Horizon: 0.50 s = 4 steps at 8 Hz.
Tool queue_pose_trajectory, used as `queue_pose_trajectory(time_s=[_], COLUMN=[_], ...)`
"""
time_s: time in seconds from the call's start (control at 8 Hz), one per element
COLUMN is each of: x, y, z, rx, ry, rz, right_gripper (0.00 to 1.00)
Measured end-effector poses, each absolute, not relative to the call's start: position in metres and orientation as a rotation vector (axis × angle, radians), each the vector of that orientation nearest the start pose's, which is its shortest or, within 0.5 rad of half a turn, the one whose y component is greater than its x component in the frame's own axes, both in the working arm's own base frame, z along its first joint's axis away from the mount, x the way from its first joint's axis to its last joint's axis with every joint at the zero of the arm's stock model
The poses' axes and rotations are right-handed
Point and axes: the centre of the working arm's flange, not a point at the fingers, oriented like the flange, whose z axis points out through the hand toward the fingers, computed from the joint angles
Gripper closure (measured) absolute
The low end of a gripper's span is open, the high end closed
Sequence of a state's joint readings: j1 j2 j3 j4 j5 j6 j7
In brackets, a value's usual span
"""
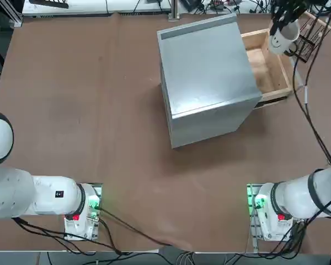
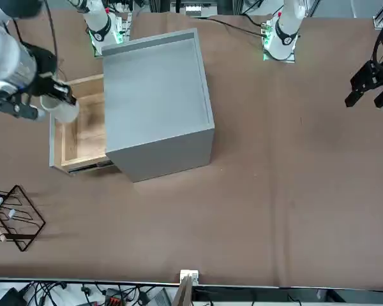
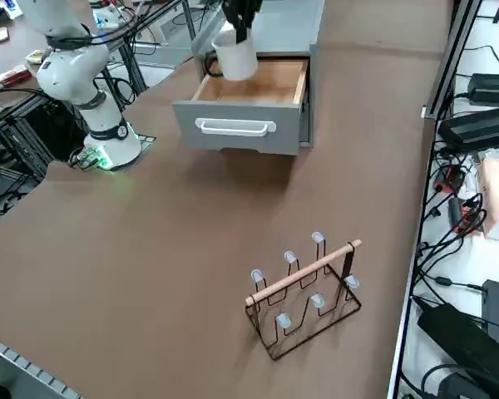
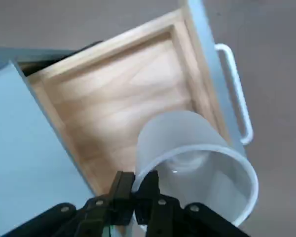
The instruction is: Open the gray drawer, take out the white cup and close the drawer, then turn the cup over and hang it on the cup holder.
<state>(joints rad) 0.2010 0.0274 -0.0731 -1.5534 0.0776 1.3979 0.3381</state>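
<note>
The right gripper has its two fingers closed on the rim of the cup, one inside the wall and one outside. The white cup is held at the far part of the open drawer, overlapping its wooden tray and front panel in the wrist view; whether it touches the drawer cannot be told. Its mouth faces the wrist camera, toward the gripper side.

The drawer extends to the right from the gray cabinet, which stands at an angle on the brown table. A white handle crosses the drawer's front. Inside the tray, the pale wooden floor is visible.

The holder, a dark wire rack, stands on the table at the far right, apart from the cabinet. A light wooden rod runs across its top, and its wire prongs end in pale tips.
</note>
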Motion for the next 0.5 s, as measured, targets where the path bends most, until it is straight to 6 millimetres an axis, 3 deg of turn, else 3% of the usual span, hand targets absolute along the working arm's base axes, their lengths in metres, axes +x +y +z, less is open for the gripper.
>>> queue_pose_trajectory(time_s=[0.25,0.5], x=[0.529,0.527], y=[0.037,-0.032], z=[0.633,0.627], rx=[-3.072,-3.137], ry=[0.371,0.29], rz=[0.33,0.357], right_gripper=[0.95,0.95])
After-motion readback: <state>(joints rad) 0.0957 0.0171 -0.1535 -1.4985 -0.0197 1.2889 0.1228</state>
